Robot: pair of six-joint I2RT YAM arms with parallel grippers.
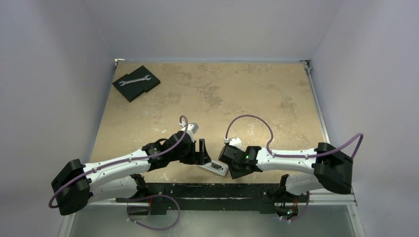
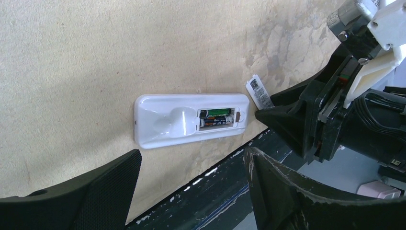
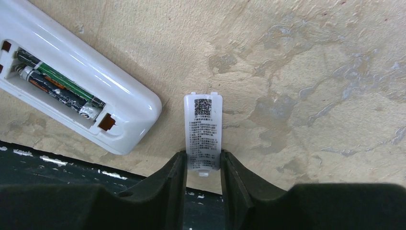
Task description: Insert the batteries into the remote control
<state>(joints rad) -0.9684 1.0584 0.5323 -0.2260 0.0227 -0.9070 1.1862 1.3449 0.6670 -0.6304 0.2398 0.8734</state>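
The white remote control (image 2: 165,122) lies back up near the table's front edge, also in the top view (image 1: 213,168) and right wrist view (image 3: 129,96). Both dark batteries (image 2: 218,117) sit side by side in its open bay (image 3: 57,88). My right gripper (image 3: 203,160) is shut on the small white battery cover (image 3: 203,124), printed label up, holding its near end just right of the remote's end. The cover (image 2: 258,93) shows beside the right gripper's fingertips (image 2: 273,117). My left gripper (image 2: 191,158) is open and empty, just behind the remote.
A dark metal rail (image 2: 225,187) runs along the table's front edge right by the remote. A silver wrench (image 1: 134,80) lies on a black pad (image 1: 143,88) at the far left corner. Both arms meet closely over the remote.
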